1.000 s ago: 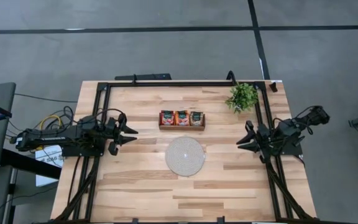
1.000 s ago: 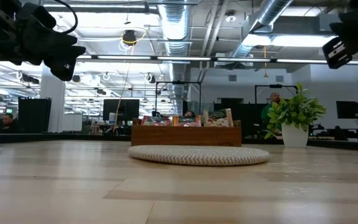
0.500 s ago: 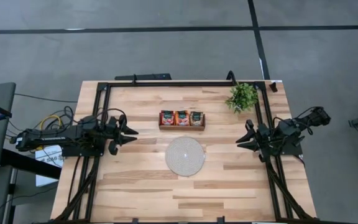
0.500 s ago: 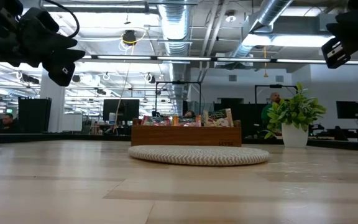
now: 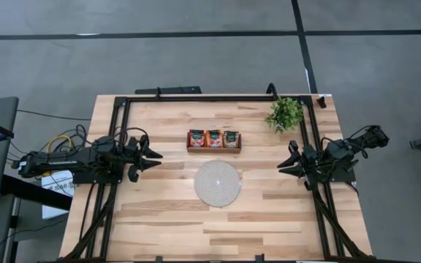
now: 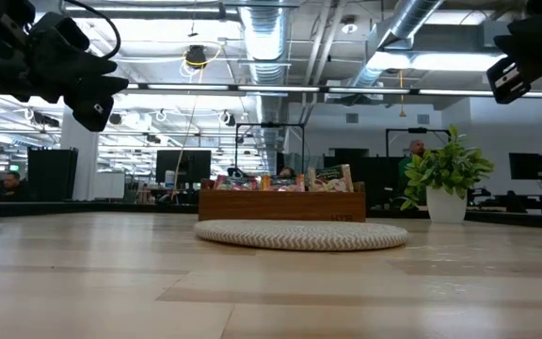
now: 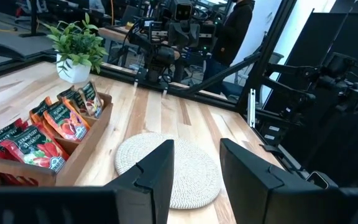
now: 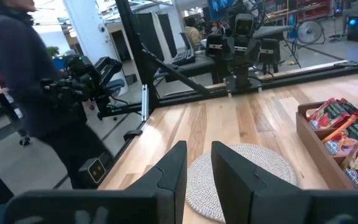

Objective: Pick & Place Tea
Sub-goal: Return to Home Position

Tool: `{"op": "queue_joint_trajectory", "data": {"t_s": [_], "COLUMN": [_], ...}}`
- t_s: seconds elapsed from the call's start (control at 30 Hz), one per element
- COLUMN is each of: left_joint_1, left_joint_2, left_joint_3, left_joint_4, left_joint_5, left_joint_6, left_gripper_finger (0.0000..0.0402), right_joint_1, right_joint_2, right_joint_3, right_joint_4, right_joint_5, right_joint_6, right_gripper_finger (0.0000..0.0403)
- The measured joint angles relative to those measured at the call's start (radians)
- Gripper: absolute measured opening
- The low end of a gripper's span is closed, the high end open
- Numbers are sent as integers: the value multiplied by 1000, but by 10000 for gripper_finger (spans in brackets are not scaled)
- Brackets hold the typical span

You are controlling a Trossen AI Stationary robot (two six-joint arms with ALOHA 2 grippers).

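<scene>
Tea sachets stand in the wooden tray at far centre, beyond the round mat, while the left gripper and right gripper, both spread and empty, hover at opposite table sides, so the return-home step likely needs only final settling.

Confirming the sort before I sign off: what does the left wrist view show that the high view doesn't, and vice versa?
Left wrist only: the printed fronts of the tea sachets, standing tilted in the wooden tray, and a person beyond the table. High only: the whole left arm, at the table's left edge, and the floor around. Both: tray, bare round mat, potted plant, right arm at the right edge.
</scene>
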Motion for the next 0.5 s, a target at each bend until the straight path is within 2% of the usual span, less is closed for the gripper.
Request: {"op": "queue_joint_trajectory", "data": {"t_s": [0.5], "left_joint_1": [-15], "left_joint_2": [7], "left_joint_3": [0], "left_joint_4": [-4], "left_joint_5": [3], "left_joint_6": [2], "left_gripper_finger": [121], "right_joint_1": [0], "right_joint_2": [0], "right_joint_3": [0], "right_joint_4": [0], "right_joint_5": [0], "right_joint_6": [1], "right_gripper_finger": [67]}}
